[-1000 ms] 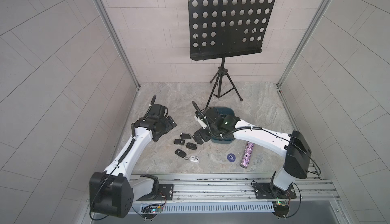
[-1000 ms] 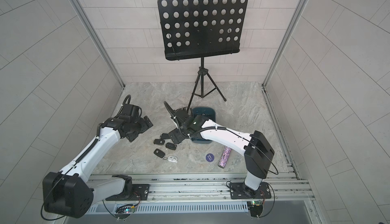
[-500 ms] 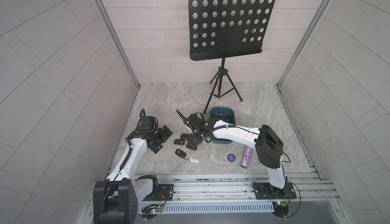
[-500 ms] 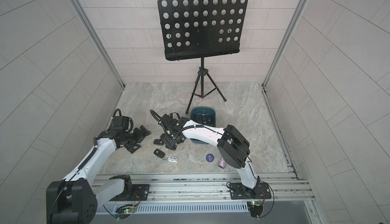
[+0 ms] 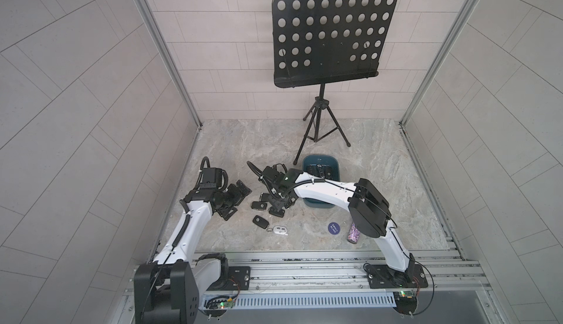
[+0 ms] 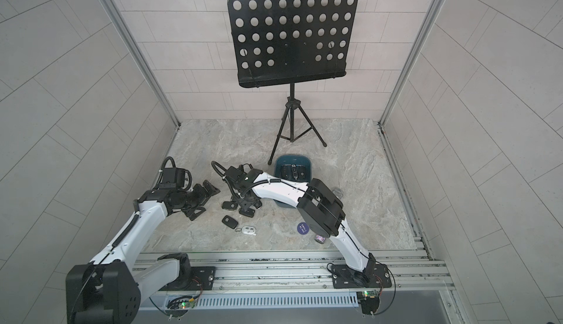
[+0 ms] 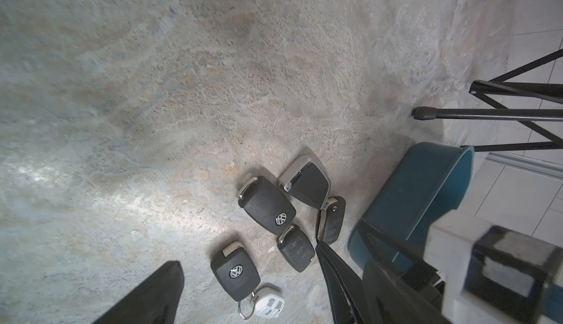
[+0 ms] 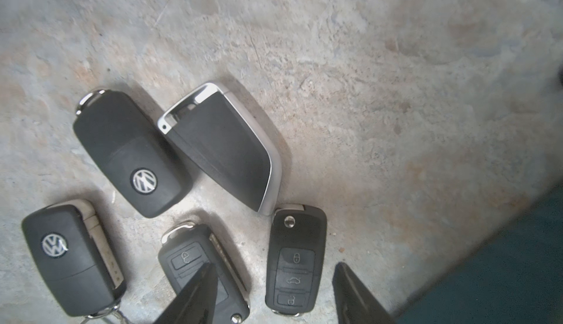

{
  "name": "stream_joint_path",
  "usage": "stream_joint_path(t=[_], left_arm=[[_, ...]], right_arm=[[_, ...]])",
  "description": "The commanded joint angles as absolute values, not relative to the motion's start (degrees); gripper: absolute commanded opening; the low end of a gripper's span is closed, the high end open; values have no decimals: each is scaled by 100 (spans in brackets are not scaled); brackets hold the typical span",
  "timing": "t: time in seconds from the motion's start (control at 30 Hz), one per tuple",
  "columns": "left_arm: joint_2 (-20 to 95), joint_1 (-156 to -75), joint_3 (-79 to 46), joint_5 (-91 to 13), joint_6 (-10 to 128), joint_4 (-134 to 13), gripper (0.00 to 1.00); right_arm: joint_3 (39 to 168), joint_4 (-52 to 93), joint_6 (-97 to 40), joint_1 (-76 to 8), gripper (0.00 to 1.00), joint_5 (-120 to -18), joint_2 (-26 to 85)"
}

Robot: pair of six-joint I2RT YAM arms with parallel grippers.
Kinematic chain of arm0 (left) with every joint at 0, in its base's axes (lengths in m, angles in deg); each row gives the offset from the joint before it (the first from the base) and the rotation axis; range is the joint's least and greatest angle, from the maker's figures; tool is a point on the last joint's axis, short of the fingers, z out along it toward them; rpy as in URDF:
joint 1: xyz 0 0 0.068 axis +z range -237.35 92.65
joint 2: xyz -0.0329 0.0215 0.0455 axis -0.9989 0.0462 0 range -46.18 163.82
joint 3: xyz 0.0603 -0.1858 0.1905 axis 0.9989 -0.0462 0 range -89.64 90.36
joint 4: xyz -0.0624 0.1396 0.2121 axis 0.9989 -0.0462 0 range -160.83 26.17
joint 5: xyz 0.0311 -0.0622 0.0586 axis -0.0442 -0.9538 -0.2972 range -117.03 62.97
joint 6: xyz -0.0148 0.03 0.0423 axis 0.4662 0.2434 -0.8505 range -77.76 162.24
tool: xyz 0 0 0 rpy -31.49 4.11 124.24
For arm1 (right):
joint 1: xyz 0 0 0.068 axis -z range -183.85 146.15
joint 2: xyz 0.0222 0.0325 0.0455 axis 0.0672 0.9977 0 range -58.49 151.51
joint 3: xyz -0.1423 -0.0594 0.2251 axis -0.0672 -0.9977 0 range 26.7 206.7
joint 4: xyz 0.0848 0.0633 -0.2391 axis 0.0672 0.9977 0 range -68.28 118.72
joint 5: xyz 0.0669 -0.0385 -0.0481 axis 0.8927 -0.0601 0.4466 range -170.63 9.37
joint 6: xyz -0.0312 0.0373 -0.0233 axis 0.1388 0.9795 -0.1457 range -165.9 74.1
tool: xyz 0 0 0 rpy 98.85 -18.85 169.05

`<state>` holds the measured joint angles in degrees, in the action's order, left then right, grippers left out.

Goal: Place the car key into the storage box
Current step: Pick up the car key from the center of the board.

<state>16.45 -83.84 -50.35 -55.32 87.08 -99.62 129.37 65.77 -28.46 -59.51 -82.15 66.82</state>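
Several black car keys lie on the stone floor just left of the dark teal storage box (image 5: 316, 206) (image 6: 294, 157) (image 7: 426, 191) (image 8: 502, 270). My right gripper (image 5: 280, 207) (image 6: 248, 205) (image 8: 275, 295) hangs low over them, open. Its jaws stand either side of a three-button car key (image 8: 295, 261), with a gap showing on each side. One finger (image 8: 198, 295) overlaps a neighbouring flip key (image 8: 195, 264). My left gripper (image 5: 236, 200) (image 6: 204, 200) (image 7: 246, 264) is open and empty, left of the cluster. Keys (image 5: 320, 170) lie inside the box.
A black music stand's tripod (image 5: 320, 130) has a foot right beside the box's far left corner. A white remote on a ring (image 5: 280, 231) (image 7: 269, 302), a dark blue disc (image 5: 334, 228) and a glittery tube (image 5: 353, 235) lie nearer the front rail.
My right gripper moved left from the box side down onto the key cluster, and its jaws have narrowed. My left arm drew back and lower, still open.
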Motion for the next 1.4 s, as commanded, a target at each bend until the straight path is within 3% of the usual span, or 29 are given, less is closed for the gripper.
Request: stream_joint_path(t=[0.0,0.5,0.97,1.37], left_arm=[[1663,-8342,-4952,-5559,8539,-10025,100],[1678,-8331,-4921,-5516,8451,-10162,100],[1692,-8305,-4948,-5507,8459,-10203,100],[1902,-8288,-4871,-5610,8425,-10174,100]], right_arm=[[13051,6847,-2795,-5866,62,-8358,6836],[13076,6900,-2794,-5757,54,-8292,7094],[13048,6932,-2768,-5746,39,-8246,7159],[13204,6927,-2658,-5515,34,-8056,6393]])
